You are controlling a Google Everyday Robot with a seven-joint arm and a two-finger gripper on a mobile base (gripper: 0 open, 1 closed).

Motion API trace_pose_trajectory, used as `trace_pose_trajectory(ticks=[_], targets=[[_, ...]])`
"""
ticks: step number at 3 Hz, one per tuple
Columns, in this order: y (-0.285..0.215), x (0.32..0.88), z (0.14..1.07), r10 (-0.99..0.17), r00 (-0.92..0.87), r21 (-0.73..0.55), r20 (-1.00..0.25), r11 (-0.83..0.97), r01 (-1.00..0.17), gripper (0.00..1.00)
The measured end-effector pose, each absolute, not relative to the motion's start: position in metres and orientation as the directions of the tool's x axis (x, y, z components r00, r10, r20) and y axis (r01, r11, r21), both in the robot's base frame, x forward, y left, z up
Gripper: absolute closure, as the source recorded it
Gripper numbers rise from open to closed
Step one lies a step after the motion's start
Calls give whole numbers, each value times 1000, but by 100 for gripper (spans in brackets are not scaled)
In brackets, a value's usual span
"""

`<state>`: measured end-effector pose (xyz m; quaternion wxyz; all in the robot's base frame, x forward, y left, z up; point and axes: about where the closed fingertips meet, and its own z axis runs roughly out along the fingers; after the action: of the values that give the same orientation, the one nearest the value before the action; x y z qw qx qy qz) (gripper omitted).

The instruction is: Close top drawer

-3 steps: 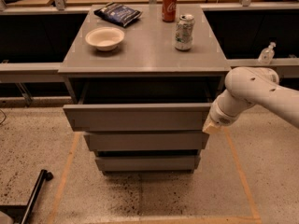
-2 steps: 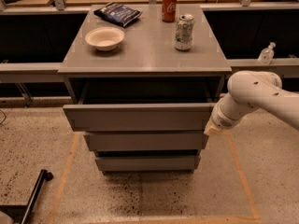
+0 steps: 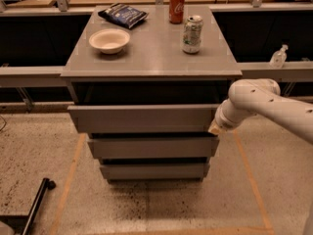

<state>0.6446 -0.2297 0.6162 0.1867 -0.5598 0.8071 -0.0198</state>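
Observation:
The top drawer [image 3: 142,118] is the widest grey front of three and stands pulled out from the grey cabinet [image 3: 151,58], with a dark gap behind it. Below it are two shorter, narrower drawer fronts [image 3: 152,147]. My white arm [image 3: 264,104] comes in from the right. My gripper [image 3: 214,128] is at the right end of the top drawer's front, touching or nearly touching its lower right corner.
On the cabinet top stand a white bowl [image 3: 109,40], a dark snack bag [image 3: 122,15], a red can [image 3: 176,7] and a silver-green can [image 3: 192,34]. A small bottle [image 3: 278,57] sits on the right ledge. A black pole [image 3: 34,208] lies on the floor at the lower left.
The arm and gripper have shifted slightly lower against the drawer's right end. The top drawer has moved partly back in.

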Motion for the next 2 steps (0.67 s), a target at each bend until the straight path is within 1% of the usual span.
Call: trace_pose_trajectory(ticks=[1,2], targets=[[-229,644,616,-911,-304,-241,-279,373,-896,100],[-223,676,621,-917,-264,-276,-299,348,-896,100]])
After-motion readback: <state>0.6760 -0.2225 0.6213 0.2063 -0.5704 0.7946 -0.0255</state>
